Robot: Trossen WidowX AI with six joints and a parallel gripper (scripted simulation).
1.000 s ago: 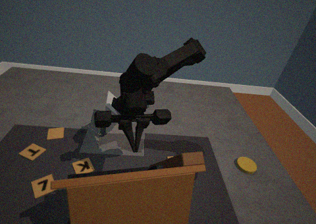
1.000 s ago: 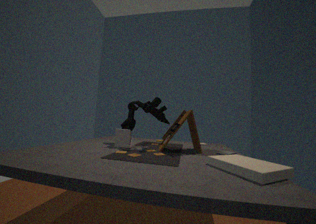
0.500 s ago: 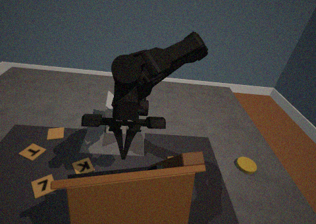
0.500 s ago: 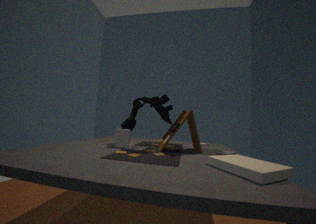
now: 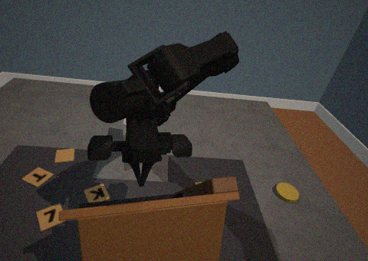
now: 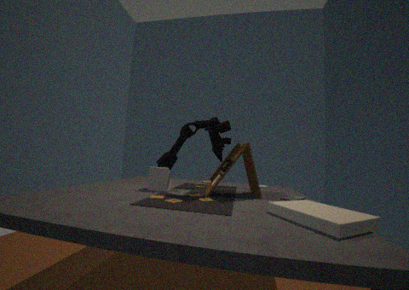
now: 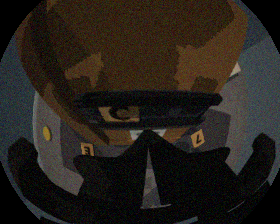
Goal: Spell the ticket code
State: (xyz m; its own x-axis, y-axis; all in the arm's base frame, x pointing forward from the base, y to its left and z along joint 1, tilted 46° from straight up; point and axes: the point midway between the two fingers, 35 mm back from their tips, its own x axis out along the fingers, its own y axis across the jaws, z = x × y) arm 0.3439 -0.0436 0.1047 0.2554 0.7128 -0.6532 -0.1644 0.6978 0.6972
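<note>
Jaws [image 5: 141, 185] [image 6: 221, 160] are together on nothing; tile K [image 5: 96, 193], seemingly light, stiff and thin, is best gripped by opposite edges.

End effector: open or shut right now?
Shut, on nothing: the black end effector has its two tapered fingertips together, with no letter tile between them.

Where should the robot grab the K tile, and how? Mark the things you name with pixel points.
Come straight down over the K tile [image 5: 96, 193] and pinch two opposite edges with the tool [image 5: 141, 184] [image 7: 147, 132]. It lies flat, so its thin sides probably offer the best grip. Turn the shut tool to match its slant and open it first; the board [image 5: 152, 230] [image 6: 251, 171] [image 7: 136, 50] stands close.
</note>
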